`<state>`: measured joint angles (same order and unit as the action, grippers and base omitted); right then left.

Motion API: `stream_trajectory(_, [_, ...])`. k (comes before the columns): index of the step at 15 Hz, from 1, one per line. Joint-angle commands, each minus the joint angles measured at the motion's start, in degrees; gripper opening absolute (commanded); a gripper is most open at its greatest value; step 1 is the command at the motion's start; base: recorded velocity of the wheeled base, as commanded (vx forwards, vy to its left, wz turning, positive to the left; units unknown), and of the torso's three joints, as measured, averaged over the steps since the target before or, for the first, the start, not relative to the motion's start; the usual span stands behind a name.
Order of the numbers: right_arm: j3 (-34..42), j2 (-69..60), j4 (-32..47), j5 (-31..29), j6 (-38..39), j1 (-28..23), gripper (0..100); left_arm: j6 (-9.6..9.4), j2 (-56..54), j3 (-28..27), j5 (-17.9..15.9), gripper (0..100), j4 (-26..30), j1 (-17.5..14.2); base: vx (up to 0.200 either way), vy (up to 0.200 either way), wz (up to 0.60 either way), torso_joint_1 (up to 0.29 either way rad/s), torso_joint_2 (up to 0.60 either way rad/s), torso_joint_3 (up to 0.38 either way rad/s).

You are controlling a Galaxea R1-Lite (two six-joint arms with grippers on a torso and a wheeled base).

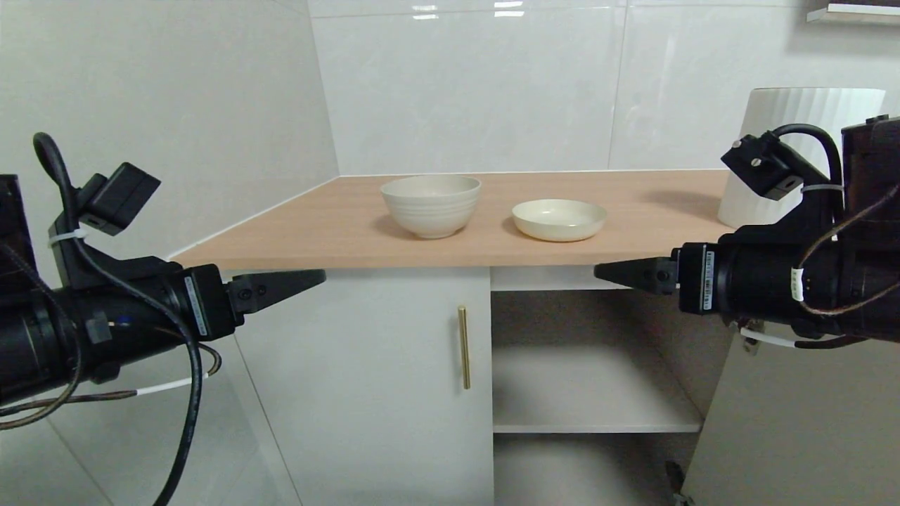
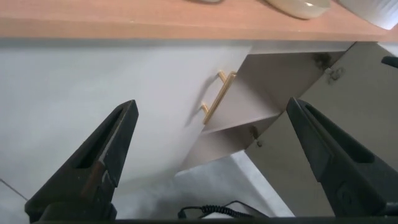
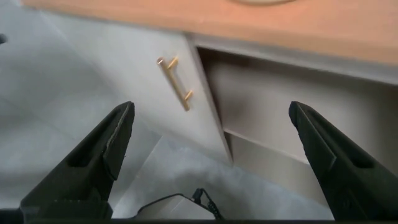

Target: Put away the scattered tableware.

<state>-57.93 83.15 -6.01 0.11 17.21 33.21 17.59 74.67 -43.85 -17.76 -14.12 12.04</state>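
Cut off & hidden, 3 views.
Head view: white ribbed container (image 1: 808, 105) was partly hidden behind the right arm's camera, right side not visible; wall shelf (image 1: 854, 13) was cut by the top-right corner; lower compartment (image 1: 583, 471) of the cabinet ran off the btm edge; open door (image 1: 787, 422) had its top behind the right arm, rest cut at btm. Left wrist view: plate (image 2: 301, 7) & container were both clipped by the top edge. Right wrist view: plate was just a rim sliver at the top edge.
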Motion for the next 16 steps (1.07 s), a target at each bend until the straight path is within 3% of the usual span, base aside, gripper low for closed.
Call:
stream_trajectory(1, [-0.17,1.31,-0.49,0.07,0.01,-0.86,100,0.07,0.3,0.08,0.01,100,-0.03,0.0,0.0,0.0,0.0,0.076,-0.32,-0.251])
stream_trajectory(16, [-0.08,4.65,-2.95,-0.2,-0.25,-2.53,100,0.16,4.52,-0.45,0.1,100,-0.12,0.61,0.0,0.0,0.0,0.177,-0.45,-0.285])
